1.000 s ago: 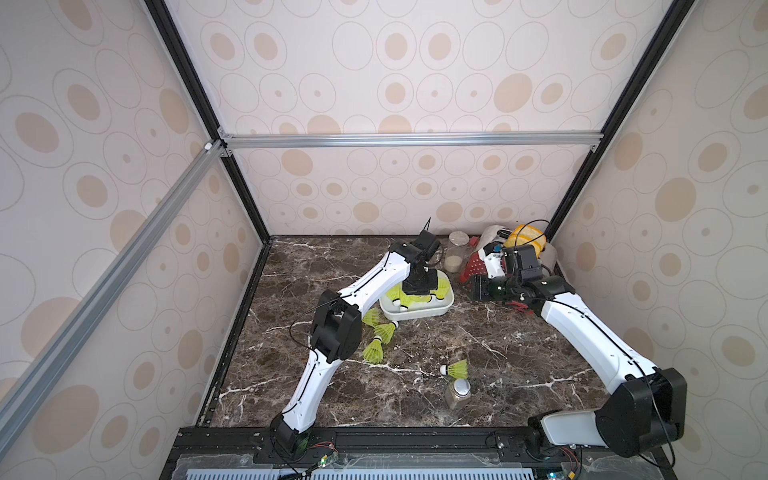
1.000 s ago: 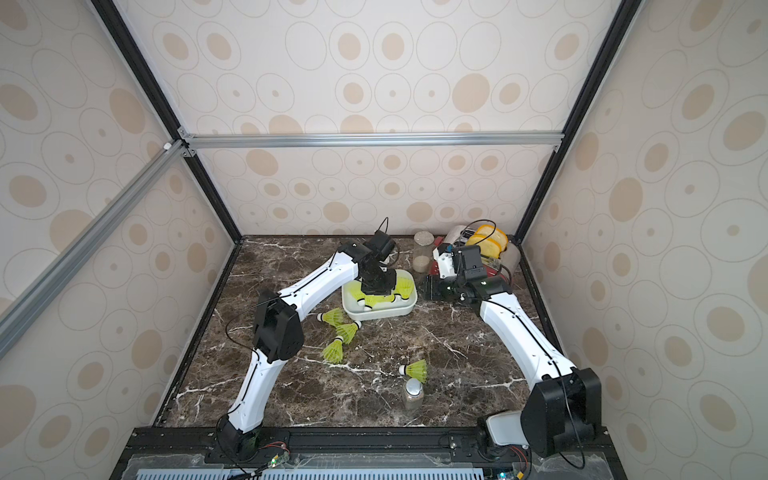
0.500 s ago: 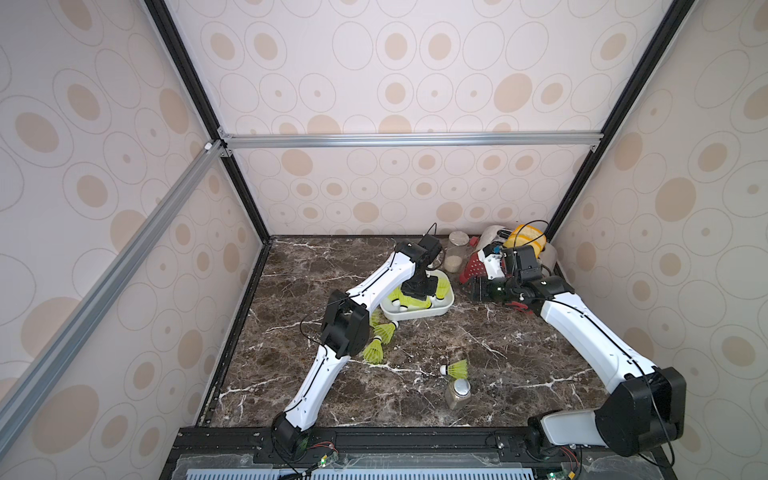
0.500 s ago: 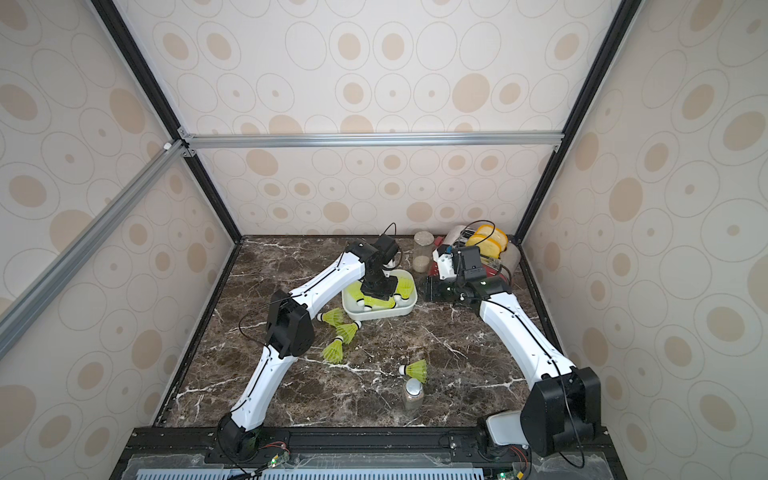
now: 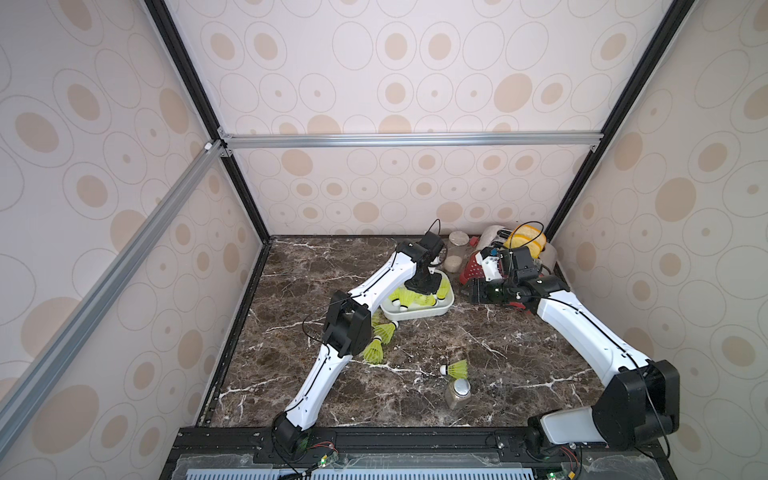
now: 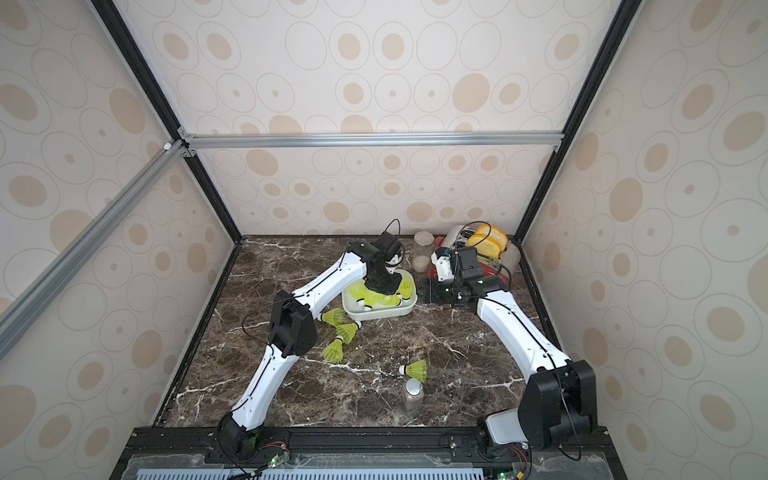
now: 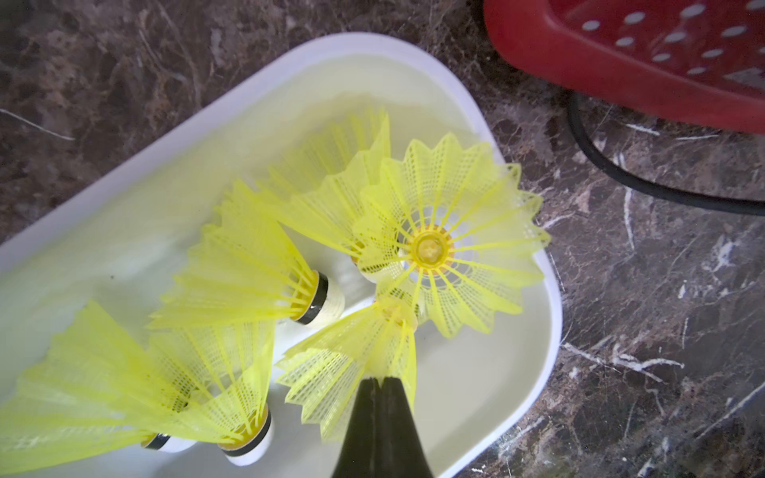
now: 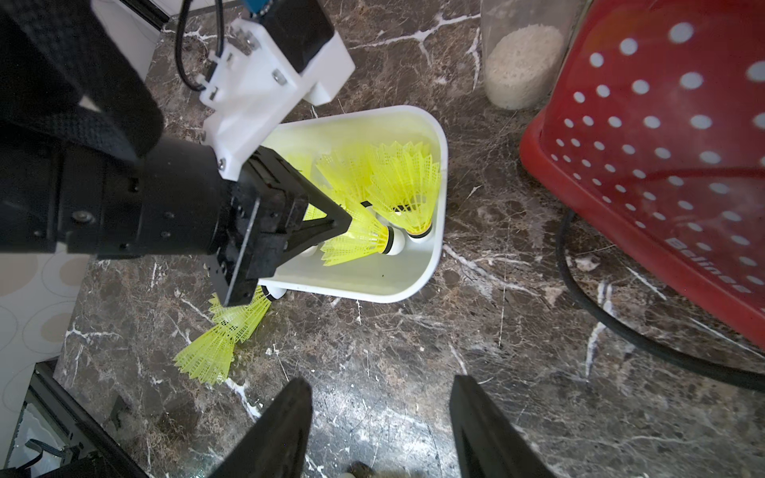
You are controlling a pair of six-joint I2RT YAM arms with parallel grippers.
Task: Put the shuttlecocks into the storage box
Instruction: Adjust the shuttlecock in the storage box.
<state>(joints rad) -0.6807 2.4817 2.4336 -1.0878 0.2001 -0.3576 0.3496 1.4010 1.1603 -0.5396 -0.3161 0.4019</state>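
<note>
The white storage box (image 5: pixel 415 314) (image 6: pixel 376 314) (image 7: pixel 550 331) (image 8: pixel 430 273) stands at the back middle of the table with several yellow-green shuttlecocks (image 5: pixel 405 297) (image 6: pixel 360 297) inside. My left gripper (image 5: pixel 424 287) (image 6: pixel 381 287) (image 7: pixel 378 378) (image 8: pixel 347 221) reaches down into the box, shut on the mesh skirt of one shuttlecock (image 7: pixel 352 364) (image 8: pixel 360 240). Three more shuttlecocks (image 6: pixel 334 316) (image 5: pixel 384 330) (image 8: pixel 223 351) lie on the table by the box's near left corner, and a lone one (image 5: pixel 457 368) (image 6: pixel 417 369) lies nearer the front. My right gripper (image 5: pixel 473 291) (image 6: pixel 428 291) (image 8: pixel 378 383) hovers open just right of the box, holding nothing.
A red dotted toaster (image 5: pixel 471 272) (image 7: pixel 662 62) (image 8: pixel 662 165) stands right of the box, its black cable (image 8: pixel 579 298) trailing over the table. A glass jar of grains (image 5: pixel 455 251) (image 8: pixel 521 62) stands behind the box. A small shaker jar (image 5: pixel 457 392) (image 6: pixel 412 395) stands beside the lone shuttlecock.
My left gripper has sunk lower into the storage box, staying shut. The right arm has sunk slightly.
</note>
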